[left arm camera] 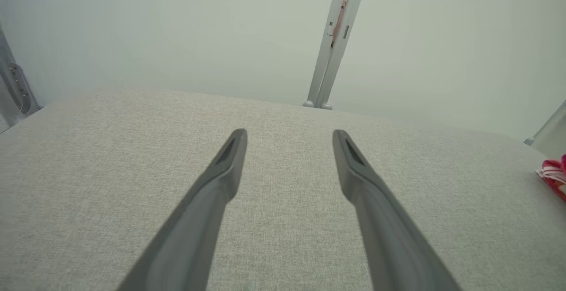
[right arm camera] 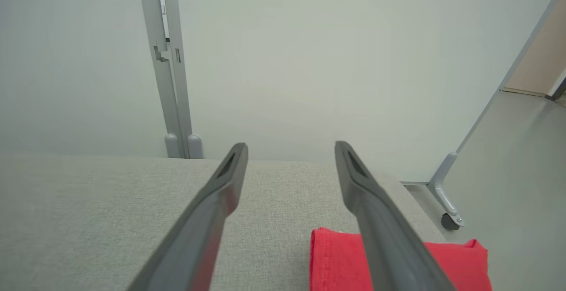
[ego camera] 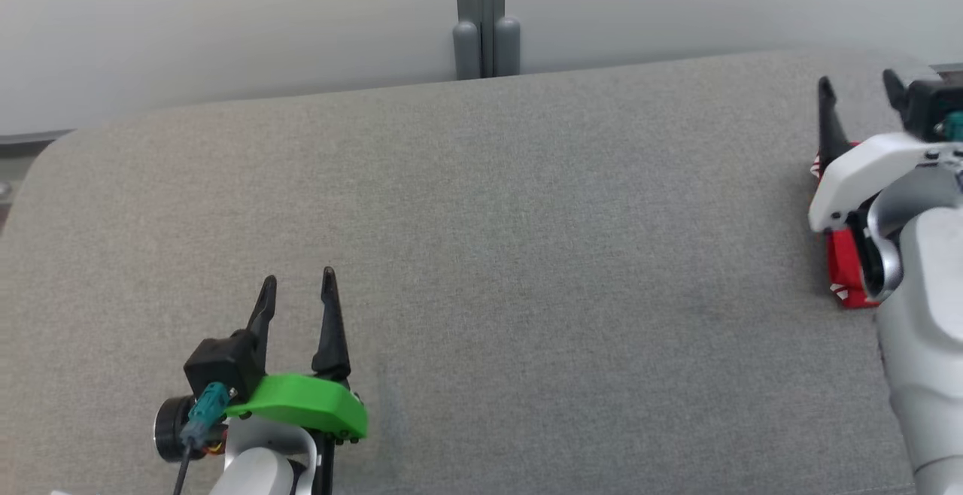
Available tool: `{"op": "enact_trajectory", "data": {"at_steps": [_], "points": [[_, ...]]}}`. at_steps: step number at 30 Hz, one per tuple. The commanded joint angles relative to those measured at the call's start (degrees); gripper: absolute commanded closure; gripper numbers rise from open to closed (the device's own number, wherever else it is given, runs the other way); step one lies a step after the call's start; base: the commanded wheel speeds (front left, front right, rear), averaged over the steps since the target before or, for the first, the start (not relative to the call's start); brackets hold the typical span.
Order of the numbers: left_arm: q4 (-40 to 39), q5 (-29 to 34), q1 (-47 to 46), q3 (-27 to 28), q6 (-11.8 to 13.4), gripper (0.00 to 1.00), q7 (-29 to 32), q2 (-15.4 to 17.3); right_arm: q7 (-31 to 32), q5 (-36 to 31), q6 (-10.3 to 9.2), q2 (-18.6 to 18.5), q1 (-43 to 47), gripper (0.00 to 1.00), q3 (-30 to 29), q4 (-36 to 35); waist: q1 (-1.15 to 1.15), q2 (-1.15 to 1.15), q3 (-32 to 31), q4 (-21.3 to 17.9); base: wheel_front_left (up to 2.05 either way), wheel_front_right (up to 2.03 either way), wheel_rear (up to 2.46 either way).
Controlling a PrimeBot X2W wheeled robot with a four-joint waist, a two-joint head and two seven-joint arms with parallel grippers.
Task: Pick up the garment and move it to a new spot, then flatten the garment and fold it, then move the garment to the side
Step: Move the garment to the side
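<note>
A: Where does the garment (ego camera: 843,263) lie?

B: At the far right edge of the grey cushion (ego camera: 527,217). In the head view the robot's right arm covers most of it, leaving a red strip with white marks beneath the wrist.

A: Does the right wrist view give more?

B: It does. There the garment (right arm camera: 336,260) is a flat red piece with a straight stitched edge, close to the cushion's right side. One finger (right arm camera: 389,238) of the right gripper (right arm camera: 290,146) crosses in front of it. That view also takes in the floor (right arm camera: 522,185) past the cushion and a castor foot (right arm camera: 449,220) of the partition, which the head view cuts off.

A: And from the left wrist?

B: The garment (left arm camera: 555,176) is a small red and white scrap at the right border, well apart from the left gripper (left arm camera: 289,134), with bare grey cloth between.

A: How do the grippers stand?

B: Both are spread wide with nothing between the fingers. The head view places the left gripper (ego camera: 299,277) low on the left over bare cushion, and the right gripper (ego camera: 858,80) far right, its tips near the cushion's back edge.

A: Anything behind?

B: A pale partition with a grey post (ego camera: 486,21) at its middle
</note>
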Motion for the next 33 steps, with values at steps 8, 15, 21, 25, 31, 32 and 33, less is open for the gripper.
{"op": "enact_trajectory", "data": {"at_steps": [8, 15, 21, 25, 31, 32, 33], "points": [[0.5, 1.0, 4.8, 4.3, -0.1, 0.00, -0.5, -0.9, -2.1, 2.8, -0.11, 5.4, 13.3, 0.00, 3.3, -8.6, 0.00, 0.00, -6.2, 2.4, 0.00, 0.00, 0.00], [1.7, 2.5, 8.7, 4.0, -2.1, 0.00, -0.5, -1.8, -2.6, 4.9, -0.10, 9.7, 25.0, 0.00, 4.2, -17.9, 0.00, 0.00, -7.8, 3.2, 0.00, 0.00, 0.00], [3.3, 2.9, 10.4, 2.2, -4.0, 0.00, -0.5, -1.9, -2.8, 3.7, -0.10, 11.2, 33.7, 0.00, 4.1, -24.9, 0.00, 0.00, -8.5, 4.4, 0.00, 0.00, 0.00], [4.2, 2.4, 11.0, 1.9, -4.1, 0.00, -0.3, -2.0, -3.7, 6.7, -0.10, 11.4, 38.6, 0.00, 5.1, -28.1, 0.00, 0.00, -8.9, 5.3, 0.00, 0.00, 0.00], [4.5, 2.9, 11.5, 1.5, -3.5, 0.00, -0.2, -1.4, -5.2, 9.6, -0.10, 11.4, 43.1, 0.00, 5.6, -30.5, 0.00, 0.00, -9.3, 6.5, 0.00, 0.00, 0.00], [4.4, 3.1, 11.5, 1.4, -3.5, 0.00, -0.1, -1.3, -5.2, 9.5, -0.10, 11.4, 43.5, 0.00, 5.6, -30.7, 0.00, 0.00, -9.4, 6.6, 0.00, 0.00, 0.00], [4.2, 3.1, 11.6, 1.2, -3.4, 0.00, 0.0, -1.3, -5.2, 9.2, -0.10, 11.4, 44.1, 0.00, 5.5, -30.9, 0.00, 0.00, -9.4, 6.7, 0.00, 0.00, 0.00]]}}
